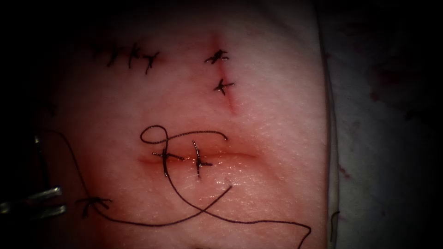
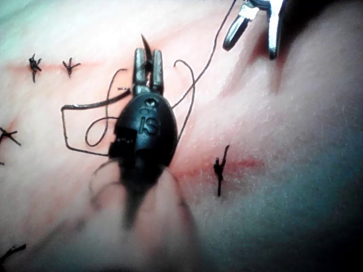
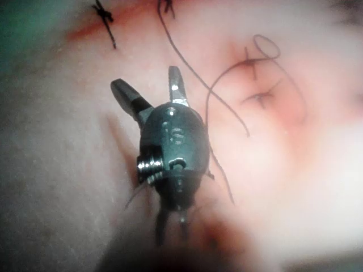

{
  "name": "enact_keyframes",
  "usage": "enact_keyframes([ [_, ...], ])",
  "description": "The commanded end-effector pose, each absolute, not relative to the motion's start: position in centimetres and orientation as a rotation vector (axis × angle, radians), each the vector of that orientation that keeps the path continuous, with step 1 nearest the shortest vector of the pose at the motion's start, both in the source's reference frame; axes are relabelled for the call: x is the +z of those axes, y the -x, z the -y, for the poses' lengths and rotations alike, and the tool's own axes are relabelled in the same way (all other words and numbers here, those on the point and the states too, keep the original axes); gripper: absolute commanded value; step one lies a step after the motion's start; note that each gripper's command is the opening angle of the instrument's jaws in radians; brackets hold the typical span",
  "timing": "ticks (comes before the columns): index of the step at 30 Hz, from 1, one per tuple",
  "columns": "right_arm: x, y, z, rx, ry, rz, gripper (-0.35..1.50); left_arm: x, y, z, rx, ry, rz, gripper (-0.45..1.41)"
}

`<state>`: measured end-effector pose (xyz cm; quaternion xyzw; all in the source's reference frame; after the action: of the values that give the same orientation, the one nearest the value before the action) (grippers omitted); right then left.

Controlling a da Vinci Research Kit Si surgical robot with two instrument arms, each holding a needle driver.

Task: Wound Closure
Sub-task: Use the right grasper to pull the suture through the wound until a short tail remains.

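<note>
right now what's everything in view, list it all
tissue: one, pink, under everything
cuts: two, reddish; horizontal one central, upright one above it
stitches: two black on each cut; more at upper left
thread: black, loose loops across the horizontal cut
needle: one, dark, tip past the left gripper, not in tissue
left gripper: shut on needle
right gripper: open, holds nothing
</note>
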<state>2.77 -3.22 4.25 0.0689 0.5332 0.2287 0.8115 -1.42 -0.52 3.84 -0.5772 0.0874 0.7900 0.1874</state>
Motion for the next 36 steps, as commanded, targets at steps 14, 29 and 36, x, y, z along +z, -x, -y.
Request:
enact_keyframes([
  [14, 5.3, -2.64, 2.7, 0.393, 0.028, -1.040, 1.26, 3.8, 1.58, 0.6, 2.207, 1.666, -0.262, -0.45],
  [29, 5.7, -2.81, 2.7, 0.298, -0.033, -0.931, -0.35, 3.8, 1.63, 0.6, 2.200, 1.690, -0.259, -0.45],
  [36, 5.3, -2.81, 3.0, 0.324, -0.059, -0.954, -0.35, 4.0, 1.70, 0.6, 2.231, 1.697, -0.224, -0.45],
])
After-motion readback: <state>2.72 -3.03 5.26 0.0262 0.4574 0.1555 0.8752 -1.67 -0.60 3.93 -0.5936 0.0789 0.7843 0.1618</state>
